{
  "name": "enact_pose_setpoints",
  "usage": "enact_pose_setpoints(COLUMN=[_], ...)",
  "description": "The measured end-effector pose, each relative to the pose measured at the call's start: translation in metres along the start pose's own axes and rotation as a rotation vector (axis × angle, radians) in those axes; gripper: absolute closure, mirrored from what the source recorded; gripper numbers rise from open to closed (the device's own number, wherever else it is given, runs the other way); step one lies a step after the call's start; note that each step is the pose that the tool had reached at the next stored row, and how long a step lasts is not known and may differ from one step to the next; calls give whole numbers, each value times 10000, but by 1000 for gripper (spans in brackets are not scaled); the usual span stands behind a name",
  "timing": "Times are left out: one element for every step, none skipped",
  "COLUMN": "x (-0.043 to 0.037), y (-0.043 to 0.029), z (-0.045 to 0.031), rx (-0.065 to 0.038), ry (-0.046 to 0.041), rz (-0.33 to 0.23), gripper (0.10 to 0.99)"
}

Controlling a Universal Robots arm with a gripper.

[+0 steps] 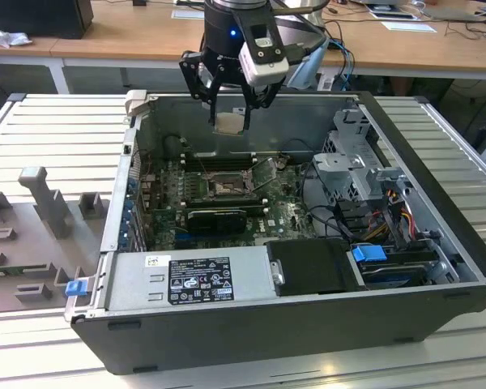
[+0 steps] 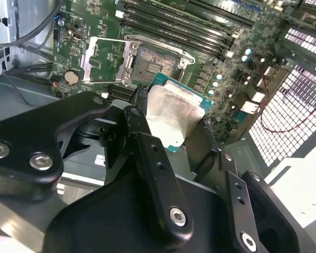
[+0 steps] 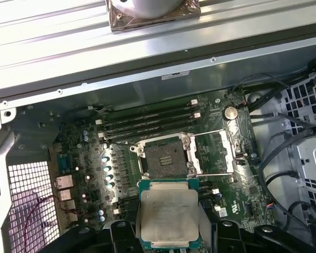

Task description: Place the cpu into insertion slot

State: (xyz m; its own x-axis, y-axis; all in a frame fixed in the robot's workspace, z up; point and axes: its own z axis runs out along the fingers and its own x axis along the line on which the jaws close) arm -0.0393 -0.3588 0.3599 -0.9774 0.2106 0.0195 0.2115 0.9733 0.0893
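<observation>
My gripper (image 1: 229, 109) hangs above the open computer case (image 1: 437, 243), near its back wall, shut on the cpu (image 1: 229, 121). The cpu is a flat square chip with a pale silver lid, and it shows between the black fingers in both wrist views (image 2: 171, 113) (image 3: 168, 211). The insertion slot (image 1: 225, 188) lies on the green motherboard below and in front of the held chip. Its metal load plate (image 3: 213, 153) is flipped open to the side, leaving the dark contact field (image 3: 166, 158) (image 2: 152, 60) bare. The chip is well above the slot, not touching it.
Long black memory slots (image 1: 219, 160) run behind the socket and a black expansion card (image 1: 217, 217) lies in front. The power supply (image 1: 186, 279) fills the case's front; a drive cage (image 1: 356, 162) and cables (image 1: 389, 215) sit at the exterior view's right. A grey fixture (image 1: 40, 203) stands at its left.
</observation>
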Motion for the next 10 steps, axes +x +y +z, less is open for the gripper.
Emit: enact_pose_setpoints(x=[0,0,0,0,0,0,0,0,0,0], y=[0,0,0,0,0,0,0,0,0,0], z=[0,0,1,1,1,1,1,1,1,1], rx=[-1,-1,-2,-4,-5,-5,-7,-8,-8,-10], ry=[-2,-5,-10,-16,-20,-24,-29,-33,-38,-42], rz=[29,60,110,182,223,263,321,359,425,471], gripper=[557,557,557,557,557,557,557,557,557,557])
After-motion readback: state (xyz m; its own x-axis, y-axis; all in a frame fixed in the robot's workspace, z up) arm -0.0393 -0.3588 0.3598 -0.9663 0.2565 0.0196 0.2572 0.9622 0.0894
